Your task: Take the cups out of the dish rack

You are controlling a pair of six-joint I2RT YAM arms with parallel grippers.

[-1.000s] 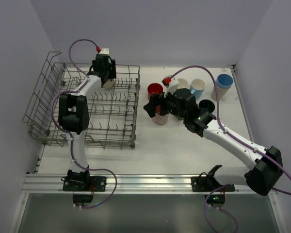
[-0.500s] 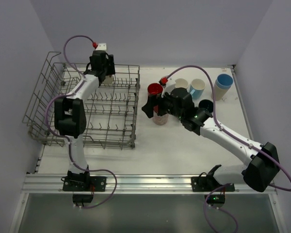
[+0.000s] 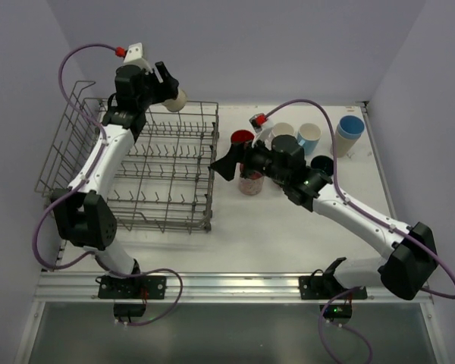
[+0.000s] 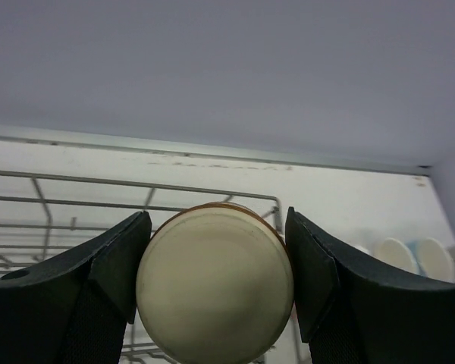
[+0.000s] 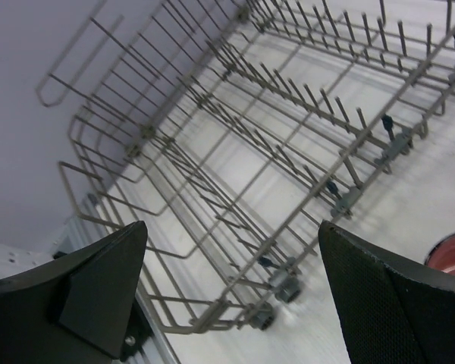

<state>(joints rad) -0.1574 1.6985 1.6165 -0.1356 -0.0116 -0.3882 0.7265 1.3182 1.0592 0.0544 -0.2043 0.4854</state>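
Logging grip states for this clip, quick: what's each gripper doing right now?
Left gripper: shut on the cream cup.
Right gripper: open, holding nothing.

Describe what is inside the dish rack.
No cups show among the tines of the dish rack. The left hand holds a cream cup above its far edge. The left arm hides a strip along the rack's left side.

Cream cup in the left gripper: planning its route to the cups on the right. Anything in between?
Yes. The open right gripper and its arm hang between the dish rack and those cups, beside the red cup. The cream cup, shut in the left gripper, would likely need to pass behind them.
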